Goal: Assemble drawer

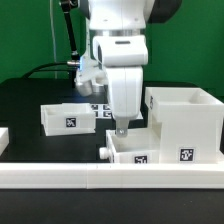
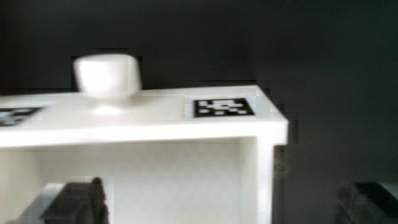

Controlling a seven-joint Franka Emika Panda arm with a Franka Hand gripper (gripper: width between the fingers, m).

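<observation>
The drawer lies in three parts. The large open case (image 1: 185,122) stands at the exterior view's right. One small tray (image 1: 68,117) sits at the left. The second small tray (image 1: 135,150), with a round knob (image 1: 104,152), lies in front of the arm, next to the case. My gripper (image 1: 122,129) points down just above this tray's back edge. In the wrist view my gripper (image 2: 222,205) is open and holds nothing. The dark fingers (image 2: 71,200) stand either side of the tray's side wall (image 2: 258,165). The knob (image 2: 107,78) and a tag (image 2: 222,108) show on its front.
A long low white rail (image 1: 100,178) runs along the front of the black table. The marker board (image 1: 99,107) shows partly behind the arm. A white piece (image 1: 3,136) sits at the left edge. Cables hang behind the arm.
</observation>
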